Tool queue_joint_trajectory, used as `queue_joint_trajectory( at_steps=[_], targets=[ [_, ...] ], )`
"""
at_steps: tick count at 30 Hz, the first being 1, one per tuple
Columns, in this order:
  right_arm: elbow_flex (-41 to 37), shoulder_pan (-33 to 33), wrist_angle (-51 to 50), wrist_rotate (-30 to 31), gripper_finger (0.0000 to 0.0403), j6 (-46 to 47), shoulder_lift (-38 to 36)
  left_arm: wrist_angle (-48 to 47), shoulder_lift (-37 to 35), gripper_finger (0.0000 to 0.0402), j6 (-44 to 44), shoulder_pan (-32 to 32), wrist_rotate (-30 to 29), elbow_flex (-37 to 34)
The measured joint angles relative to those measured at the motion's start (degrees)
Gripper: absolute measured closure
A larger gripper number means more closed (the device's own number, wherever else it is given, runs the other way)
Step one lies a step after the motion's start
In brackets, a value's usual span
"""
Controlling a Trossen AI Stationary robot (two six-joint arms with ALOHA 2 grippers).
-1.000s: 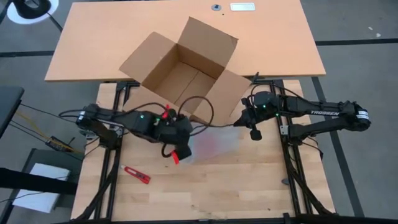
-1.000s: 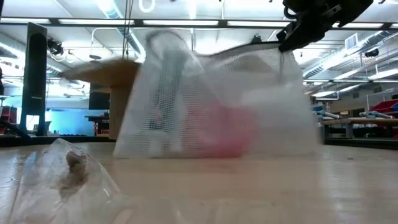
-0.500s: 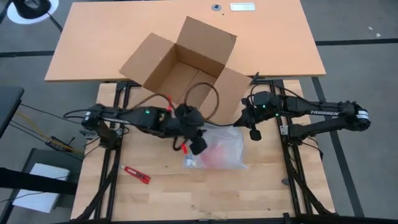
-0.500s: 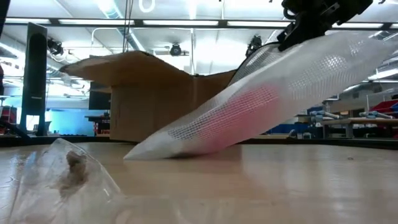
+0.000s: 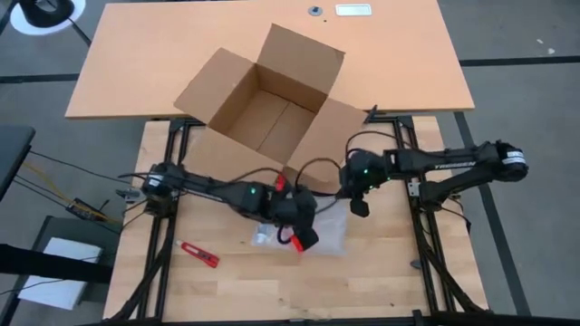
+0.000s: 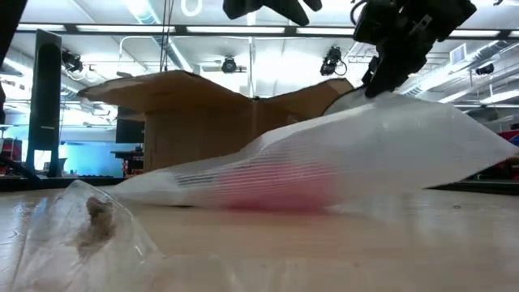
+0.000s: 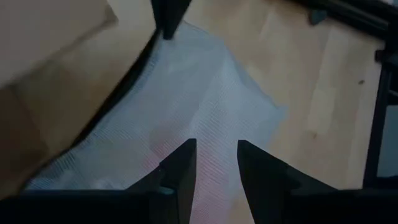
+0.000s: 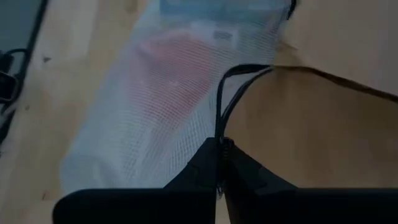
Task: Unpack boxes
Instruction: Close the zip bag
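Observation:
The brown cardboard box (image 5: 263,104) stands open on the table's far side, its four flaps spread out. A clear mesh-patterned bag (image 5: 326,231) with something pink inside lies on the wooden table in front of it, its raised end (image 6: 389,101) toward the right. My left gripper (image 5: 304,240) hovers open above the bag's middle (image 7: 205,93), fingers pointing down. My right gripper (image 5: 359,206) is shut on the bag's right end, beside the box's near flap (image 5: 331,136). My right gripper (image 6: 381,77) pinches the bag's upper edge (image 6: 377,96) at its right end between shut fingers, coming from above. That end is lifted. The rest of the bag (image 6: 243,174) slopes down and lies on the table. The wrist view hides the exact spot behind the fingers (image 8: 208,163).
A red tool (image 5: 199,255) lies on the table's near left. Crumpled clear plastic (image 6: 89,227) sits close to the low camera. The box's near flap (image 8: 323,118) stands right beside my right gripper. Black cables (image 5: 272,177) loop over my left arm.
The bag has gone from standing steeply to lying low on the table, with only its right end still raised. My left gripper has moved toward the table's right and near edges, over the bag. My right gripper has dropped and shifted slightly left.

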Motion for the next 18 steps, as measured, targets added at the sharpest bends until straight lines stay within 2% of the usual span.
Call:
queue_joint_trajectory(
  at_steps=[5, 11, 14, 18],
  targets=[
    [0.02, 5.0, 0.03, 5.53, 0.0391, 8.64, 1.37, -0.31, 1.64, 0.0275, -3.49, -3.51, 0.05, -0.02],
    [0.04, 12.38, 2.06, 12.37, 0.0391, 16.98, 4.41, -0.24, 1.66, 0.0275, -6.62, -7.06, 0.23, -4.03],
    [0.04, 15.8, 5.93, 14.63, 0.0391, 22.08, 7.76, 0.21, 1.62, 0.0275, -7.53, -8.73, 1.34, -6.21],
    [0.04, 19.97, 16.6, 15.49, 0.0391, 29.42, 14.11, -0.31, 1.73, 0.0275, -8.08, -11.39, 3.29, -7.45]
  ],
)
